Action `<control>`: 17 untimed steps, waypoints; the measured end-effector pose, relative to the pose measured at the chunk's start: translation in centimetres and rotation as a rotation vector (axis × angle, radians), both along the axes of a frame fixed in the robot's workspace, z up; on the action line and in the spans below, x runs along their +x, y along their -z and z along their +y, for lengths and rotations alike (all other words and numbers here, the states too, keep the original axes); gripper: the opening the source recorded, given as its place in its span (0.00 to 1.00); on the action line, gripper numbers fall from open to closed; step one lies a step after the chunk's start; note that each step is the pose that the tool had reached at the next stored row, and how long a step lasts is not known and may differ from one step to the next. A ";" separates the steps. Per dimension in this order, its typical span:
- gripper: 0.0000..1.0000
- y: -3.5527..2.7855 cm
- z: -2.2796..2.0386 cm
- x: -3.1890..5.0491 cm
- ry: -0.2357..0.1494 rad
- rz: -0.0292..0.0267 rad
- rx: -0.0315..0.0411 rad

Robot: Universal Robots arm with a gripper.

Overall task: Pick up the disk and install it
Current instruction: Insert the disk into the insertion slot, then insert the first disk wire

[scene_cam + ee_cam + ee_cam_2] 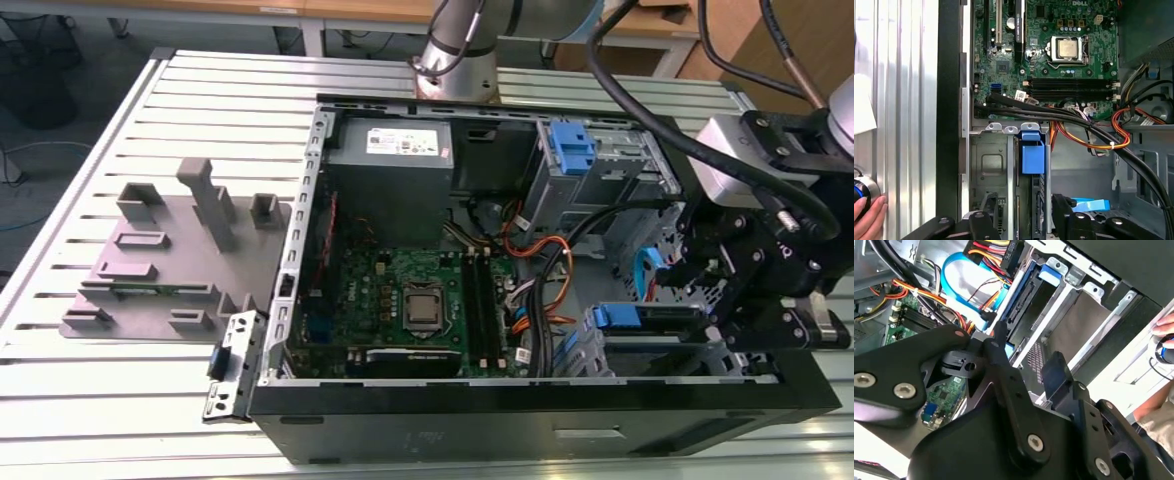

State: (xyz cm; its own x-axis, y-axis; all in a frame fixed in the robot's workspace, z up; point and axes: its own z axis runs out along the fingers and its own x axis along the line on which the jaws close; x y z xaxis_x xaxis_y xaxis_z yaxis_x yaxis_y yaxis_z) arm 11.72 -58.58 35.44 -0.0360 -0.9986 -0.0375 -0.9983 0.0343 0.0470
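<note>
**Over the front drive cage: gripper spread, disk in the slot**

Black 2-finger gripper [1025, 209] hangs over the grey metal drive cage [989, 165]. The cage sits in the front corner of the open black computer case [534, 432], at the exterior view's right. Fingers [1061, 210] are spread apart and pinch nothing.

The disk, a flat silver-grey hard drive in a blue plastic rail frame [1033, 157], stands on edge inside the cage. Its blue tab points toward the green motherboard [1054, 65].

Key relation: the disk lies straight ahead of the fingertips, on the centre line of the gap. Its long axis runs across the gripper's reach, into the cage. The 2 fingers flank its broad faces, apart from them.

In the exterior view the disk [627, 318] lies lengthwise toward the gripper. In the second wrist view the disk [1021, 295] is just past the fingertips, rail and dark connector edge showing. Only 1 arm here, so no choice of side.

Judgement: the install looks far along. Seating depth is hard to read, and I cannot tell whether the rail has latched.

Grey moulded plastic holder with upright posts [160, 260] sits well apart on the slatted aluminium table [134, 385], at the exterior view's left. A person's hand [869, 217] rests outside the case wall.
</note>
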 end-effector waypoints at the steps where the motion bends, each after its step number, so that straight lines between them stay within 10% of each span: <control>1: 0.55 0.03 0.01 -0.06 0.000 0.0000 0.0013; 17: 0.55 0.65 0.41 -0.60 -0.031 -0.0020 0.0306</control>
State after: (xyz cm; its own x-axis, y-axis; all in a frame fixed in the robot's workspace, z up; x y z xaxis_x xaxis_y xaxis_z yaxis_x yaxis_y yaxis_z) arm 11.12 -58.17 34.80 -0.0048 -0.9977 -0.0681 -0.9990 0.0017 0.0455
